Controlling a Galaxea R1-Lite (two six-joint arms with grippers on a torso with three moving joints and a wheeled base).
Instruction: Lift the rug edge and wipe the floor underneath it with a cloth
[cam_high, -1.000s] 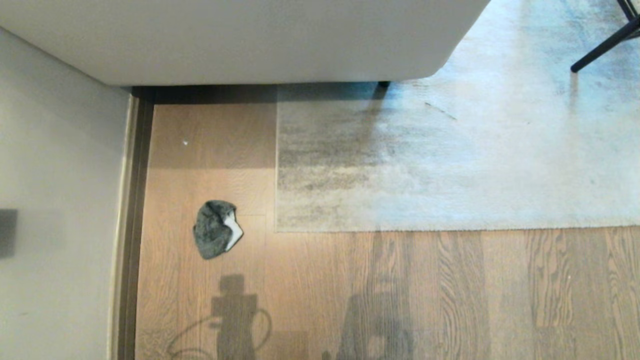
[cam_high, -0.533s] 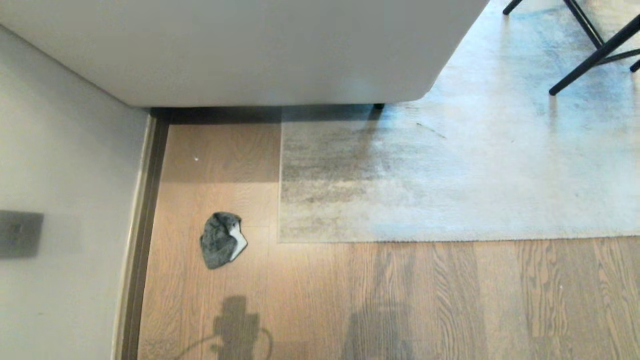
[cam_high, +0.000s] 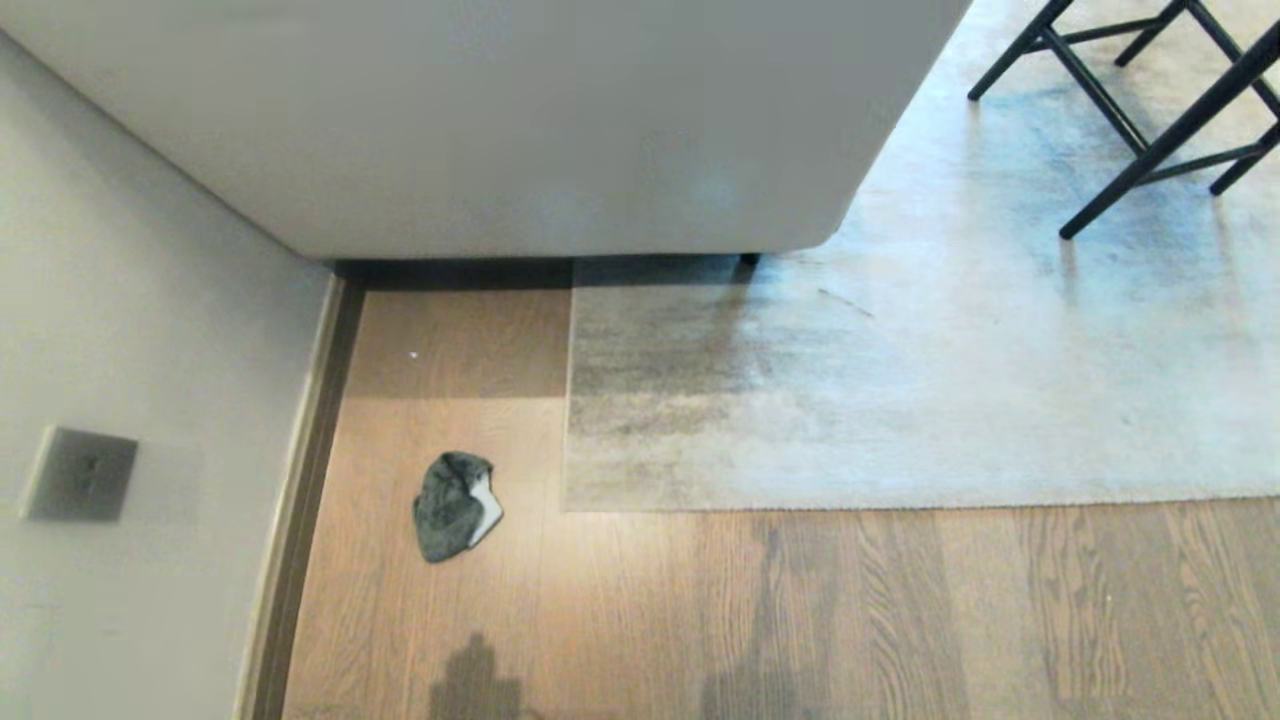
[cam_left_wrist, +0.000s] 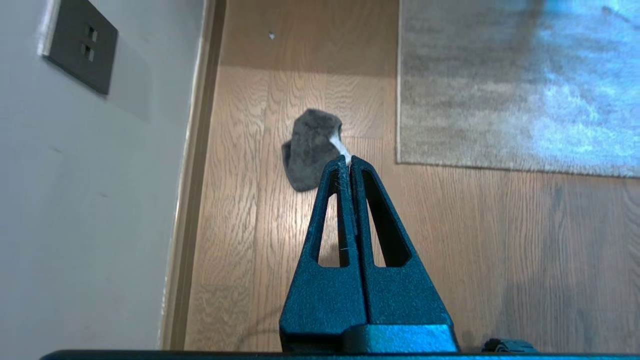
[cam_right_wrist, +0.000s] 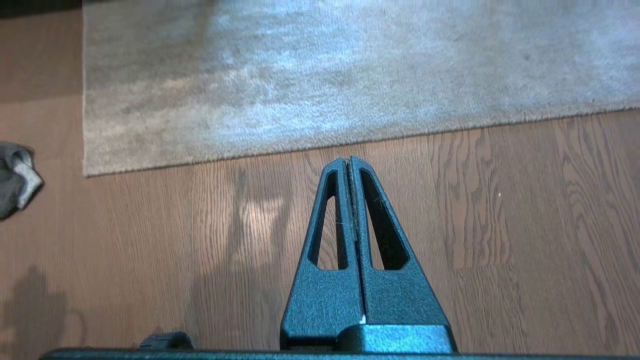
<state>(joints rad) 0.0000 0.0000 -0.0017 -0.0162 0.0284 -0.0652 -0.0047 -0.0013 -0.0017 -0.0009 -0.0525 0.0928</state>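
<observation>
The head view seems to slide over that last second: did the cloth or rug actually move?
No, only the camera tilted: the whole scene slipped down the picture, showing more of the black chair legs and the wall plate. The cloth stays on the floor left of the rug edge, which lies flat. Nothing was picked up; both tools remain shut, empty.

Home living room — rug (cam_high: 900, 400), sofa (cam_high: 550, 130), wood floor (cam_high: 800, 620)

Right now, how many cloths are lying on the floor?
1. The cloth lies crumpled on the wooden floor, between the wall and the rug edge, touching neither. Another could be hidden under the big white furniture.
</observation>
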